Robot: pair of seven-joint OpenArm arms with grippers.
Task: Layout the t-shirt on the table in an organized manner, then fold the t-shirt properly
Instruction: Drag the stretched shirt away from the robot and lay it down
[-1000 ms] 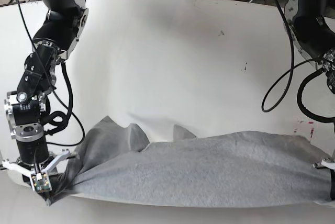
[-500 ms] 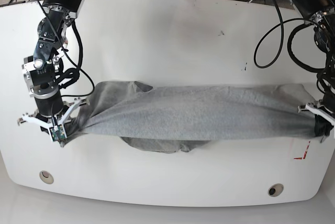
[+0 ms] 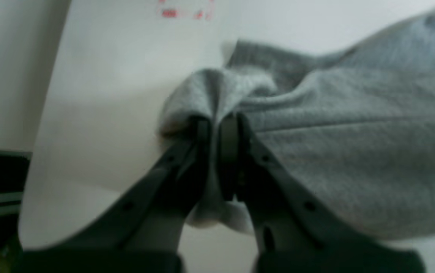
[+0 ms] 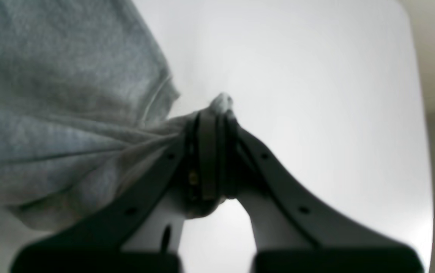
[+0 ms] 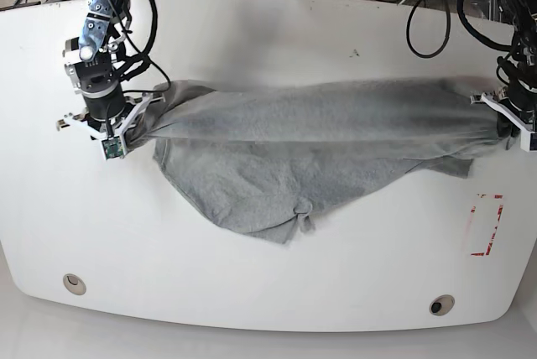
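The t-shirt (image 5: 310,145) is held stretched above the table (image 5: 252,32), one bunched end pinched in the closed left gripper (image 3: 217,121) and the other in the closed right gripper (image 4: 213,113). The layout step is judged to be in hand. Next, the cloth should be lowered flat, with tension kept even.

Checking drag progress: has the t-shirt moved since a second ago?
Yes. The t-shirt has travelled up the base view, away from the table's near edge and its grommet holes.
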